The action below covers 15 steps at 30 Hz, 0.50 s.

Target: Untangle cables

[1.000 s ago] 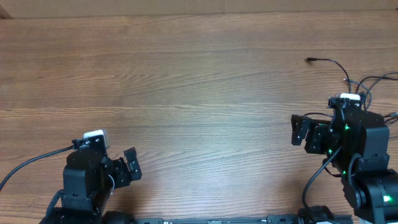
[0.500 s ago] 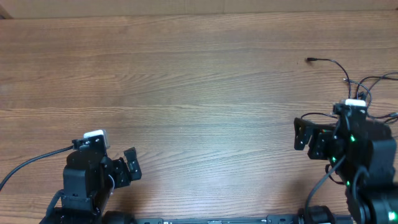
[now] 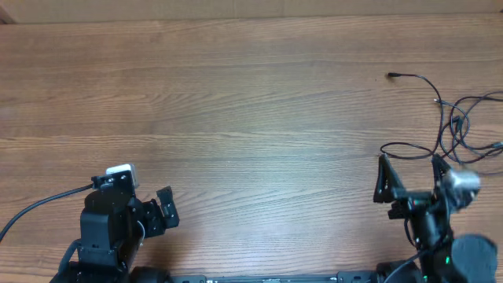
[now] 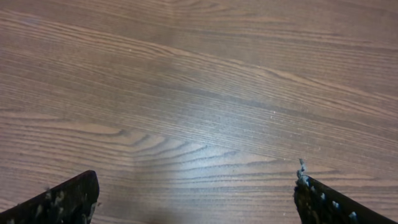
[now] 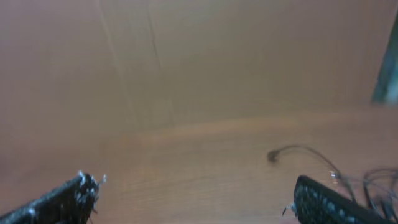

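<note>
The cables (image 3: 460, 126) are thin black cords in a loose tangle at the table's right edge. One strand runs out to a small plug (image 3: 391, 75) further back. My right gripper (image 3: 409, 174) is open and empty, tilted upward just in front of the tangle, with a loop of cord lying well below and beyond its tips. The blurred right wrist view shows the plug end (image 5: 272, 155) and part of the tangle (image 5: 373, 180) beyond the open gripper (image 5: 193, 196). My left gripper (image 3: 167, 208) is open and empty at the front left, far from the cables. Its wrist view shows only bare wood between its fingers (image 4: 56, 202).
The wooden table (image 3: 236, 118) fills the overhead view. A thick black arm cable (image 3: 39, 208) runs off to the front left. A tan wall (image 5: 186, 56) stands behind the table's far edge.
My right arm has pulled back toward the front edge and pitched upward, uncovering the part of the tangle it stood over. The left arm has not moved.
</note>
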Available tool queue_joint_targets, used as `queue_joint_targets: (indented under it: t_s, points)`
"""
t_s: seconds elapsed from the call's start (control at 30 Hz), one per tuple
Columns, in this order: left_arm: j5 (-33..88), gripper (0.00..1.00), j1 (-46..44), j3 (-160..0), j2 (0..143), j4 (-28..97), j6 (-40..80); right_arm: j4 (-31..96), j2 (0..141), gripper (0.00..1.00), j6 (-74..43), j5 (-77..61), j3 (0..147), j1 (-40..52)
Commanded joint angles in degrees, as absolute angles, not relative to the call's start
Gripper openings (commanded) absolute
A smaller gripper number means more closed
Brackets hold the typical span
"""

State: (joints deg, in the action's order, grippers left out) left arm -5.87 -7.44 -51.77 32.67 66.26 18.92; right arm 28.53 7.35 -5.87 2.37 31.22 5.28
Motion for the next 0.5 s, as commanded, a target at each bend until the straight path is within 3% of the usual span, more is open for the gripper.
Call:
queue_joint_targets:
  t_s: [0.0, 0.33, 0.47]
  points:
    - [-6.39, 1.0, -7.14, -51.51, 32.29, 66.22, 18.17, 21.34, -0.1, 1.0, -5.58, 2.7, 23.75, 5.02]
    - [-6.39, 1.0, -7.14, -51.51, 32.29, 66.22, 18.2, -15.66, 0.16, 1.0, -5.5, 3.42, 0.25, 5.08]
    - [-6.39, 1.0, -7.14, -51.51, 32.29, 66.19, 18.2, -11.68, 0.16, 1.0, -0.84, 2.35, 0.45, 5.19]
